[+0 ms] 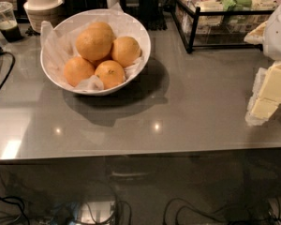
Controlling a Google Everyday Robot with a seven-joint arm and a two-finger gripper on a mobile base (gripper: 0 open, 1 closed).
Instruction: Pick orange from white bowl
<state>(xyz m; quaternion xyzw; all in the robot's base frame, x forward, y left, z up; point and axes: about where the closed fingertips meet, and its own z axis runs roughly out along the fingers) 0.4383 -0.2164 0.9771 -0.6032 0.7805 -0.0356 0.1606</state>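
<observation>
- Five oranges are sitting piled together in the white bowl (143, 34), which is resting on the left rear part of the grey, glossy worktop (178, 121).
- Crinkled white paper (56, 43) is lining the bowl and sticking up past its rim on the left and at the back.
- The orange (93, 43), the palest and largest of the five, is lying on top of the pile, a little left of the bowl's middle, and is touching its neighbours.
- Four smaller oranges (127, 50) are lying around it: one is peeking out behind it, one is sitting to its right, and two are lying side by side at the front.
- The gripper (268, 96) is hanging at the right edge of the view, above the worktop and well apart from the bowl. It is open.
- A cream lidded paper cup (42, 6) is standing just behind the bowl on the left, with a clear plastic cup (4, 20) of dark drink standing farther left.
- A black wire rack (192, 29) holding packets is standing at the rear right.
- Dark cables (2, 74) are trailing over the worktop's left edge.
</observation>
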